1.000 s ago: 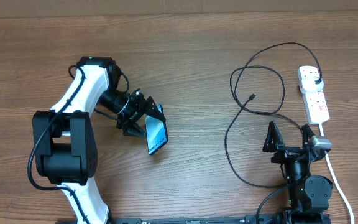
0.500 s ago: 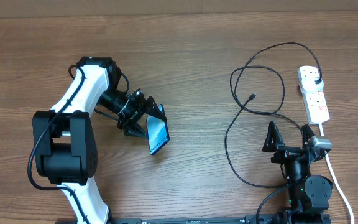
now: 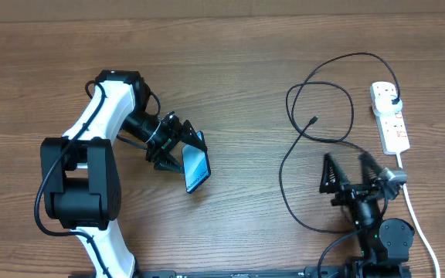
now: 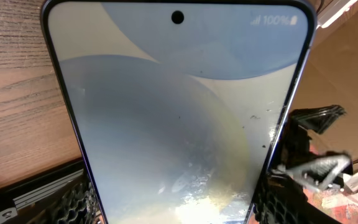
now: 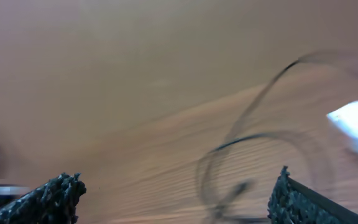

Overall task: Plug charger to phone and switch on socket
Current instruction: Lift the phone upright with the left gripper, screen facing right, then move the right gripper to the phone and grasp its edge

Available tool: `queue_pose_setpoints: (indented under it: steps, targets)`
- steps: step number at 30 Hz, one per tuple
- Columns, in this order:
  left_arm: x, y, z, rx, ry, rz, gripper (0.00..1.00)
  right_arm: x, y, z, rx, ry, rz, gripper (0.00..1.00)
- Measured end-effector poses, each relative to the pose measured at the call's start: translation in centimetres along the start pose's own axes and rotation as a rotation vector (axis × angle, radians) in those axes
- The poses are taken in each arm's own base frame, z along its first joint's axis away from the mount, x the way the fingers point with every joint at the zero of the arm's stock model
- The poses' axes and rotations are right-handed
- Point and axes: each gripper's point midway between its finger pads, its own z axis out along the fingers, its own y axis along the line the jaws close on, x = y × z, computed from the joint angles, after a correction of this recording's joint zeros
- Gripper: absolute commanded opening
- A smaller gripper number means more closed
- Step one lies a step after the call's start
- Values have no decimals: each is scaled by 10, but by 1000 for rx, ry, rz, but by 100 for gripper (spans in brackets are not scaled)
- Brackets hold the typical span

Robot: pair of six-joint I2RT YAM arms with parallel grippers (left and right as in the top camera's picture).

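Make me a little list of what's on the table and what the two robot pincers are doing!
Phone: gripped by the left pincer, tilted, screen lit
Right pincer: open, holding nothing
Charger: loops across the table, its small tip lying free, well away from the phone
Socket: on the right side, with the black plug in it; cannot tell if it is switched on
Left to do: tip into phone
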Motion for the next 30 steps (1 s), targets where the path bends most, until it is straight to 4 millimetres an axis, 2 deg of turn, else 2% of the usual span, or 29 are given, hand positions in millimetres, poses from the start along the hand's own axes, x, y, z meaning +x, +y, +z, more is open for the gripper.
queue_pose_setpoints:
  steps: [3,6,10,12,14,17,20,23,25,30]
  targets:
    - [0,0,0,0,2,-2,73,10,23,-2,-124,81,294,100]
    - [1,0,0,0,4,-5,73,14,33,-4,-162,133,534,100]
    - [3,0,0,3,11,-11,73,1,40,-4,-195,120,790,100]
    - [3,-1,0,5,12,-12,74,-8,48,-6,-240,105,820,99]
    - [3,-1,0,5,12,-12,73,-12,55,-8,-279,104,762,99]
    - [3,-1,0,6,12,-12,73,24,36,-8,-124,231,759,99]
    - [4,-1,0,8,13,-13,73,41,23,-15,20,322,725,99]
    - [4,-1,0,8,13,-13,73,20,24,-24,114,342,654,99]
    - [4,-1,0,8,13,-13,73,-8,31,-27,149,320,607,99]
    - [4,-1,0,8,13,-13,73,-56,48,-30,225,349,570,99]
